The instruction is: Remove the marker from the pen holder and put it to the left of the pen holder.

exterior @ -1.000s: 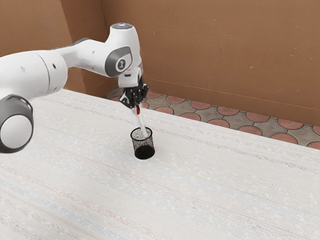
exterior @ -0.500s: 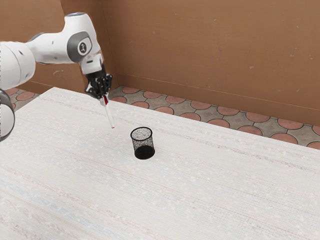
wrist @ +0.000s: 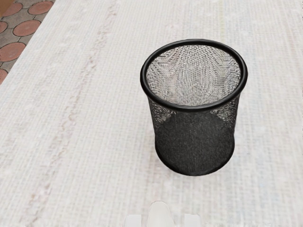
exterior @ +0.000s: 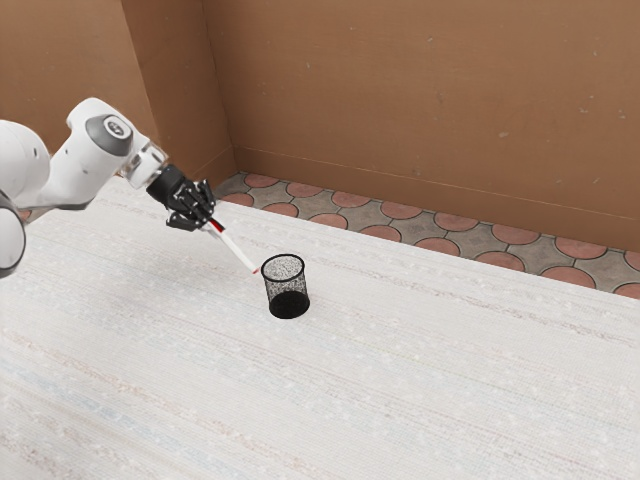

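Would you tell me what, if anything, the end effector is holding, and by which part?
The end effector holds the marker by the end with the red section, its white length slanting down toward the pen holder.

Tilted white-and-red marker [exterior: 238, 251], outside the pen holder [exterior: 287, 302], black mesh, upright

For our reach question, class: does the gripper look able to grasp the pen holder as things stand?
Probably not: the gripper is shut on the marker, which would likely need setting down first. Otherwise, the way to the pen holder looks free.
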Tool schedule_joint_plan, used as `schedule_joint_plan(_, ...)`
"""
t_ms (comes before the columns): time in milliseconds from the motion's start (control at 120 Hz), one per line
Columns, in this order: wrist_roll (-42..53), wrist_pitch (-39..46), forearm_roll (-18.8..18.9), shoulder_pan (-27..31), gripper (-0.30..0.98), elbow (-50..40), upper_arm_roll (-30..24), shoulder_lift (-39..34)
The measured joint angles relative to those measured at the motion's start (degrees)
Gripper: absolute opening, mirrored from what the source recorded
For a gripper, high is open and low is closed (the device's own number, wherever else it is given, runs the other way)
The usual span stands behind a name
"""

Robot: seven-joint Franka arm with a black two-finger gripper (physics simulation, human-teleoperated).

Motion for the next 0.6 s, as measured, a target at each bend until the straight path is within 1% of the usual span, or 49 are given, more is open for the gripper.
schedule_joint_plan(217,5.6,-0.1,-1.8,1.2,-0.1,-1.1,0.4,1.4)
schedule_joint_plan(392,8.5,-0.8,-1.4,1.4,0.28,-1.5,1.5,1.3)
schedule_joint_plan(500,9.8,-1.1,-1.1,1.2,0.44,-1.5,1.6,1.0)
schedule_joint_plan(533,9.7,-1.2,0.3,0.8,0.48,-1.5,1.5,0.3)
schedule_joint_plan(542,9.5,-1.2,1.4,0.4,0.49,-1.7,1.3,-0.2)
schedule_joint_plan(567,8.7,-1.3,5.9,-0.9,0.51,-2.2,-0.3,-2.1)
schedule_joint_plan(600,6.5,-1.3,13.3,-1.9,0.54,-5.5,-4.9,-7.1)
